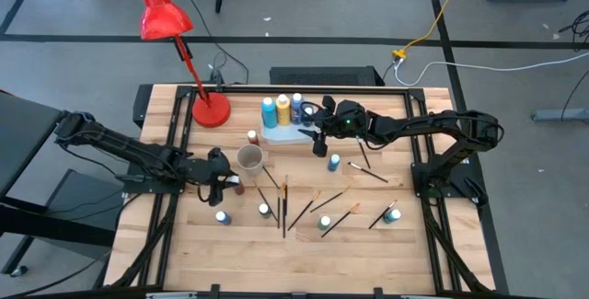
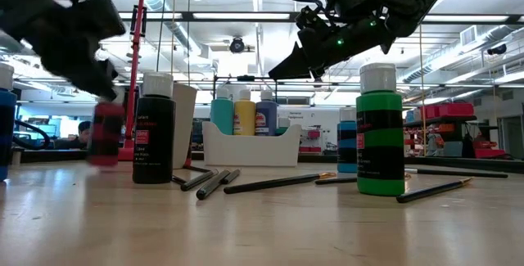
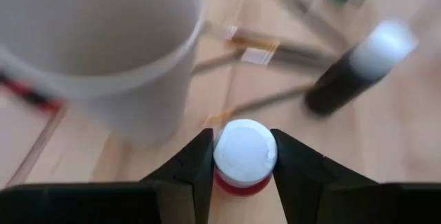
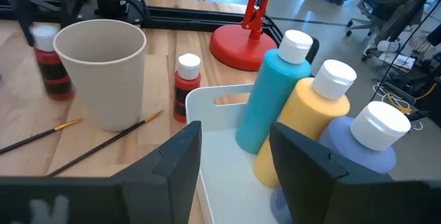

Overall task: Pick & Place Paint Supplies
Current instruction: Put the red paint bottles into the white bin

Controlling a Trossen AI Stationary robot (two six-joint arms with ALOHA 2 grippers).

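Observation:
A small red paint bottle (image 3: 242,182) with a white cap sits between the fingers of my left gripper (image 3: 242,156), just in front of the beige cup (image 3: 96,45). In the high view this gripper (image 1: 230,181) is left of centre, beside the cup (image 1: 249,158). My right gripper (image 4: 234,155) hangs open above the white tray (image 4: 220,148), which holds teal (image 4: 272,100), yellow (image 4: 303,124) and blue (image 4: 358,148) bottles. Several brushes (image 1: 281,202) and small bottles (image 1: 264,210) lie scattered on the wooden table. My left gripper pinches the red bottle's white cap (image 3: 222,156) between its two fingers, one on each side. The fingers slant down at it from the table's left. The bottle is upright; whether its base rests on the table, I cannot tell.
A red desk lamp (image 1: 210,110) stands at the far left of the table. A second red bottle (image 4: 187,86) stands between cup and tray. A black bottle (image 2: 153,131) and a green bottle (image 2: 379,131) stand near the front, with more bottles (image 1: 393,212) to the right.

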